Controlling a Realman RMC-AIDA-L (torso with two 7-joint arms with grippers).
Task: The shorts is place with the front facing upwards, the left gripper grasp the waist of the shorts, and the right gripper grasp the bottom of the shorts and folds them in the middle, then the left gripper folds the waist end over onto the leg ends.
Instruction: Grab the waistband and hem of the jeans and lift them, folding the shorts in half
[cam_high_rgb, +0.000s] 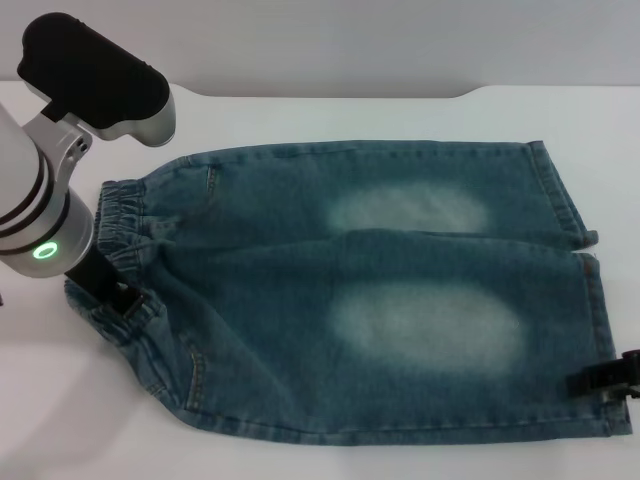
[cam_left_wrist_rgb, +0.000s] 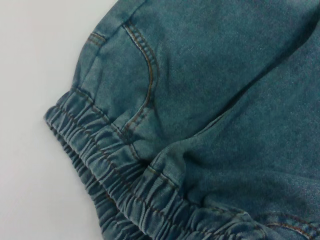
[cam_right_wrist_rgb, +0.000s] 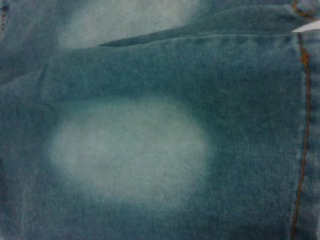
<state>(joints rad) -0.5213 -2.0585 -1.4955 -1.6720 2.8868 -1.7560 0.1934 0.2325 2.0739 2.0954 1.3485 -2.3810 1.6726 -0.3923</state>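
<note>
1. Shorts (cam_high_rgb: 370, 290) of faded denim lie flat across the middle of the head view, front up, with the waist (cam_high_rgb: 120, 250) at the left of the frame and the bottom of the shorts (cam_high_rgb: 590, 300) at the right.
2. At the waist's near corner, lower left of the frame, the left gripper (cam_high_rgb: 122, 293) is down on the puckered band; whether its black fingers are spread or pinching cloth I cannot tell.
3. At the right edge of the frame the right gripper (cam_high_rgb: 605, 382) sits at the near leg's hem; its state I cannot tell.
4. Risk: either claw may catch only the top layer of denim, so the fold would drag one layer and leave the other wrinkled on the table (cam_high_rgb: 300, 120).
5. Risk: the elastic band is bunched and could slip from a shallow pinch as it is lifted.
6. Risk: uneven lifting of the two ends would skew the middle fold, so the leg ends (cam_high_rgb: 565, 200) would not line up.
7. Around the shorts only white table shows; nothing blocks the fold path.
</note>
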